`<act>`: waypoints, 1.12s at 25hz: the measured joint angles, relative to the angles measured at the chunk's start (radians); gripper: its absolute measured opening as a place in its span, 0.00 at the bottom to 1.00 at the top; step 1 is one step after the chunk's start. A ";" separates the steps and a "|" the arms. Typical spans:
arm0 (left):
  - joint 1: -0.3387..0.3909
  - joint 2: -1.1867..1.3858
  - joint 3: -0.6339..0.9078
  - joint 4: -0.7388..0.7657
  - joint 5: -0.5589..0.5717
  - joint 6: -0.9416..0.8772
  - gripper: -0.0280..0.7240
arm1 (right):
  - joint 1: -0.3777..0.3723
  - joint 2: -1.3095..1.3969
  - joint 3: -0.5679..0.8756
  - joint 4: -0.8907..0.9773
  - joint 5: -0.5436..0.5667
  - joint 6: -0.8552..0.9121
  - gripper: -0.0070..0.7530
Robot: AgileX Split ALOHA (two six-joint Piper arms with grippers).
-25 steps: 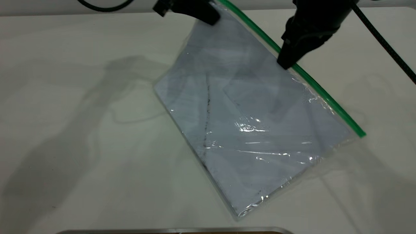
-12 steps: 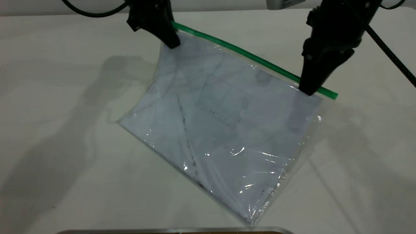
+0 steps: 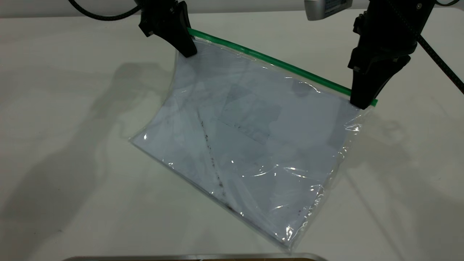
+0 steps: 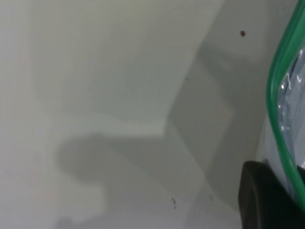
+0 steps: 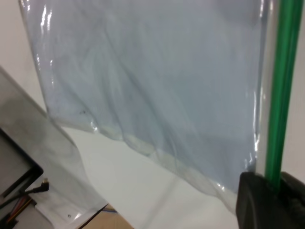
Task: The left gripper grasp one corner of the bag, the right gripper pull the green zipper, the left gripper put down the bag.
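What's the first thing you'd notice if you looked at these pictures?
A big clear bag with white paper inside, held up by its green zipper edge while its lower part rests on the white table. The left hand pinches one top corner and the right hand grips the zipper's other end.

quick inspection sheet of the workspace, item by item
surface: white table, shadowed, a few dark specks in the left wrist view
bag: clear pouch, white paper inside, dark diagonal streak; green edge held up, lower end resting on the table
green zipper: strip running straight between the two end effectors
clutter: loose cables and wires beside the table
left gripper: end effector shut on the bag's far-left corner
right gripper: end effector shut on the green zipper at its right end
cables: black cables trailing from both arms at the top
surroundings: grey device at the top edge; metal rim at the near edge
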 joint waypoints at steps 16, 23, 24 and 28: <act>0.009 -0.003 -0.001 -0.054 -0.097 -0.130 0.80 | -0.003 0.000 0.000 -0.044 -0.223 0.059 0.75; 0.009 -0.138 0.000 0.084 -0.122 -0.446 0.88 | -0.003 -0.086 0.002 -0.048 -0.354 0.089 0.78; 0.009 -0.178 0.000 0.107 -0.111 -0.501 0.88 | -0.003 -0.126 0.002 -0.048 -0.364 0.092 0.78; 0.009 -0.341 0.000 0.238 -0.068 -0.711 0.85 | -0.003 -0.324 0.002 -0.049 -0.371 0.097 0.78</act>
